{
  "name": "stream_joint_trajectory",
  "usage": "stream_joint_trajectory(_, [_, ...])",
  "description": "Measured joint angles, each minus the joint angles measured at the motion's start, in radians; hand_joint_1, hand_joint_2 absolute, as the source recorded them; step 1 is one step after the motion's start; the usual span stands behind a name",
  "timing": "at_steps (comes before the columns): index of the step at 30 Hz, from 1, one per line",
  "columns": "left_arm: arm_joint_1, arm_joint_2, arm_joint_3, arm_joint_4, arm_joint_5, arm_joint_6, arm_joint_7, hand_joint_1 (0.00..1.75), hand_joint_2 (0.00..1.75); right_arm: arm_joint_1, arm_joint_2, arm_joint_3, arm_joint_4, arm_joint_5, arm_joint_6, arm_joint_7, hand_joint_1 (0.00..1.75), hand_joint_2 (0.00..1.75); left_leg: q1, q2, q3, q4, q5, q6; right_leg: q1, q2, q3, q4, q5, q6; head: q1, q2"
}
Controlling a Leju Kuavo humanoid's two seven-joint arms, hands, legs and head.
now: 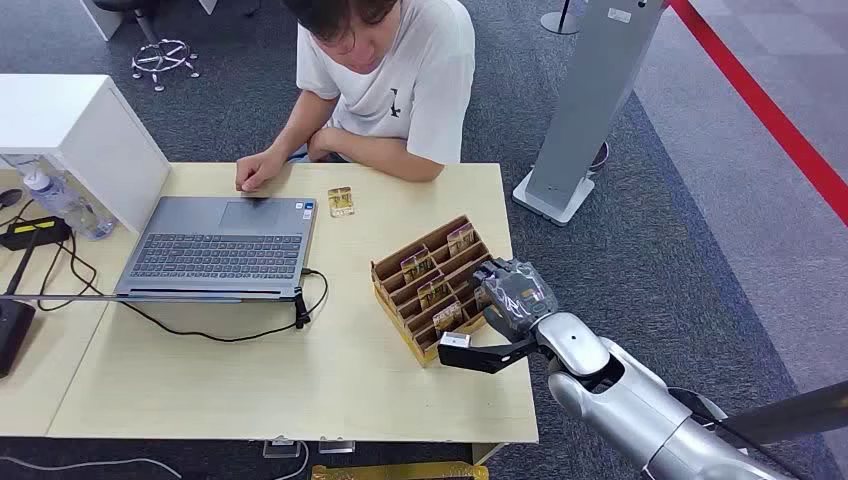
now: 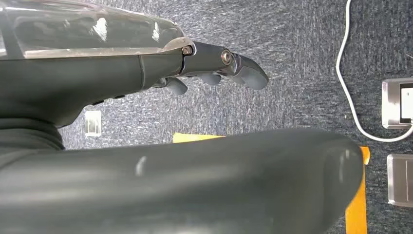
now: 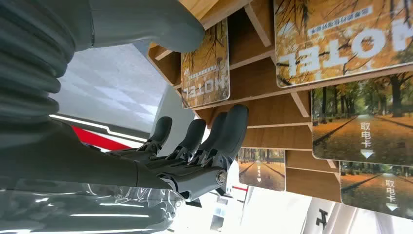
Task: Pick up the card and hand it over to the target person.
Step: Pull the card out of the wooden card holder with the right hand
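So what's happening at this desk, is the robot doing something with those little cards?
The robot's right hand has reached the wooden card rack on the table, its fingers beside the slots of hotel key cards, with none held yet. A person sits across the table next to a laptop, one loose card lying in front of them. The left hand hangs down over the carpet, holding nothing.
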Motion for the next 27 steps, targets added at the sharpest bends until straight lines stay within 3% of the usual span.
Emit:
stream_joint_trajectory(9, [0.000, 0.001, -0.001, 0.001, -0.001, -0.001, -0.003, 0.00, 0.00, 0.001, -0.001, -0.005, 0.000, -0.003, -0.007, 0.000, 0.86, 1.75, 0.000, 0.000, 0.000, 0.000, 0.000, 0.000, 0.000, 0.000, 0.000, 0.000, 0.000, 0.000, 0.000, 0.000])
stream_joint_trajectory(14, [0.000, 0.001, -0.001, 0.000, -0.001, -0.001, -0.004, 0.00, 0.00, 0.006, -0.001, -0.006, -0.002, -0.008, -0.008, -0.003, 1.30, 1.75, 0.000, 0.000, 0.000, 0.000, 0.000, 0.000, 0.000, 0.000, 0.000, 0.000, 0.000, 0.000, 0.000, 0.000])
stream_joint_trajectory(27, [-0.001, 0.003, -0.003, -0.001, -0.002, 0.000, 0.000, 0.00, 0.00, 0.020, 0.002, -0.004, -0.002, -0.021, -0.007, -0.009, 1.43, 1.75, 0.000, -0.001, 0.001, 0.000, 0.000, 0.000, 0.000, -0.001, 0.001, 0.000, 0.000, 0.000, 0.000, 0.000])
